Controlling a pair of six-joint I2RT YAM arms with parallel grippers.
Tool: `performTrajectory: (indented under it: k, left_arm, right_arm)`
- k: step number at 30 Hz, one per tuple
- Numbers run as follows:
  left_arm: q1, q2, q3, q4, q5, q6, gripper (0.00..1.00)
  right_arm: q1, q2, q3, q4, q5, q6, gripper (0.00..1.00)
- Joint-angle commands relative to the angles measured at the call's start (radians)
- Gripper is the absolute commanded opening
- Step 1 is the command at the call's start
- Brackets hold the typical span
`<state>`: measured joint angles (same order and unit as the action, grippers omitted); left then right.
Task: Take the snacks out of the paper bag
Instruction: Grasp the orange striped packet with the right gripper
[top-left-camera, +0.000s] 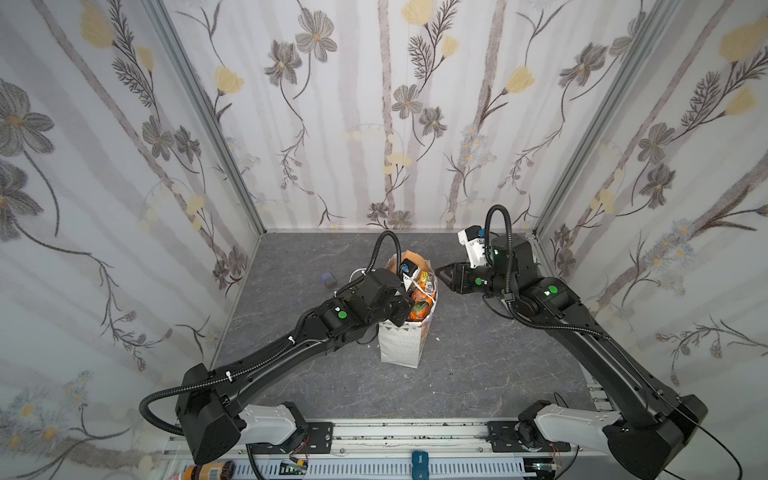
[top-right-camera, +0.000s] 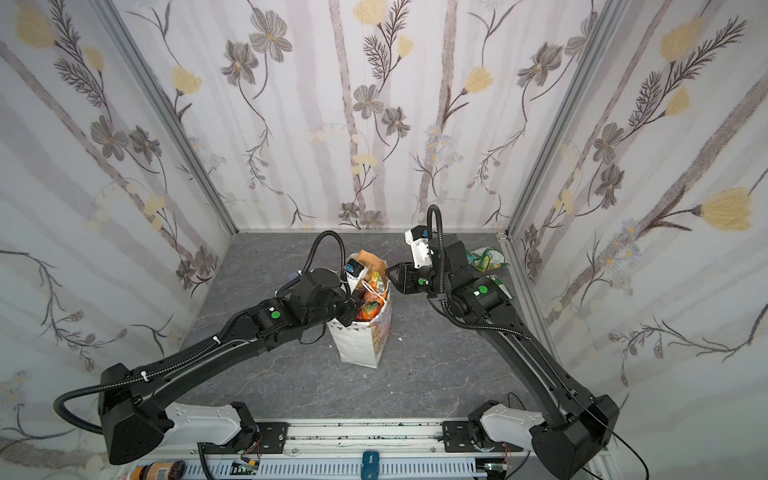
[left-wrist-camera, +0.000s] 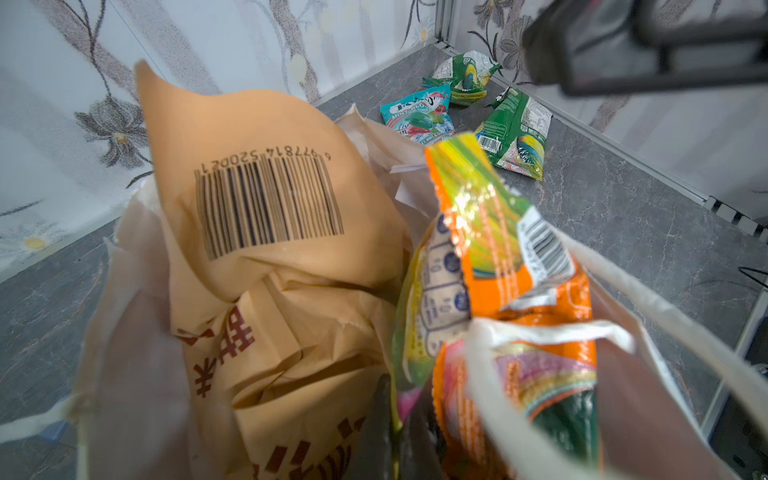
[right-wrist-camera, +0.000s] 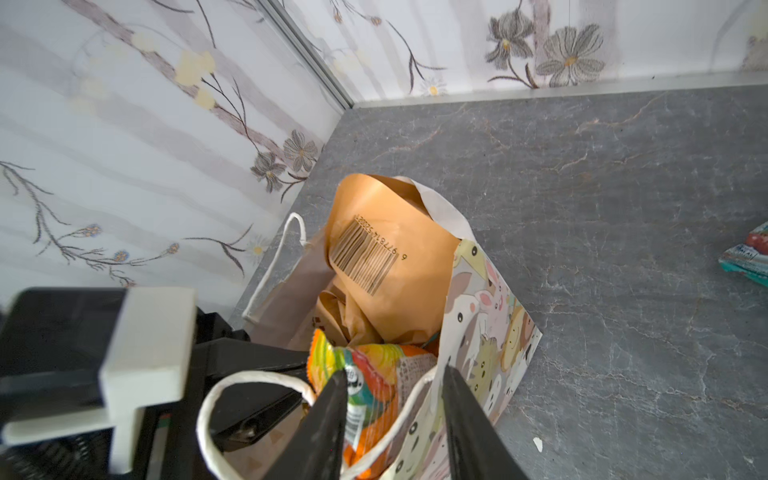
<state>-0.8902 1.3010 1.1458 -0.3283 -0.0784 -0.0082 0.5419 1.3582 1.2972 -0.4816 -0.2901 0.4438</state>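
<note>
Near the middle of the grey marbled tabletop (top-left-camera: 478, 365), the tall white paper gift bag with dots and cartoon animals (top-left-camera: 399, 345) stood upright and was still partly loaded. The left end effector (top-left-camera: 397, 319) reached in over the bag's left rim with its fingers drawn together. They looked to be pinching the edge of a colourful packet inside the bag. Inside, a large crumpled tan-brown packet with a barcode (left-wrist-camera: 266, 199) rose above the rim on the far side. Beside it, a glossy orange packet with yellow and green stripes (left-wrist-camera: 490, 232) stood on end above a second orange packet (left-wrist-camera: 540, 374) lying lower, under the white cord handle (left-wrist-camera: 552, 332). The right end effector (top-left-camera: 444, 276) hovered just beside the bag's right rim, fingers apart and holding nothing, aimed at the upright orange packet. Farther right, near the back corner, a teal mint packet (left-wrist-camera: 415, 114) and two green packets (left-wrist-camera: 465, 75) (left-wrist-camera: 515, 133) already lay on the tabletop. By that count the job looked about half done: three snacks were out and at least three remained, and anything deeper in the bag was hidden.
</note>
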Motion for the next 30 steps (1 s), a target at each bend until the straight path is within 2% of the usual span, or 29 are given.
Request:
performTrajectory:
  k: [1, 10, 14, 20, 22, 27, 30]
  left_arm:
    - [0.0, -0.006, 0.004, 0.055, -0.014, -0.009, 0.0]
    - [-0.002, -0.008, 0.011, 0.061, 0.002, -0.006, 0.0]
    - [-0.002, -0.012, 0.011, 0.061, -0.006, -0.004, 0.0]
    - [-0.002, 0.004, 0.027, 0.051, -0.008, -0.007, 0.0]
    - [-0.002, 0.006, 0.031, 0.053, -0.004, -0.009, 0.0]
    - [-0.002, 0.001, 0.029, 0.053, -0.01, -0.007, 0.0]
    - [-0.003, -0.007, 0.025, 0.051, -0.02, -0.011, 0.0]
  right_arm:
    - [0.006, -0.017, 0.011, 0.073, -0.007, -0.016, 0.47]
    - [0.025, 0.115, 0.084, -0.029, -0.053, -0.045, 0.62]
    - [0.032, 0.159, 0.091, -0.052, -0.101, -0.044, 0.62]
    - [0.061, 0.181, 0.084, -0.025, -0.179, -0.029, 0.55]
    - [0.067, 0.188, 0.083, -0.026, -0.182, -0.03, 0.46]
    - [0.069, 0.172, 0.086, 0.005, -0.173, -0.017, 0.07]
    - [0.066, 0.151, 0.108, 0.029, -0.144, -0.013, 0.01]
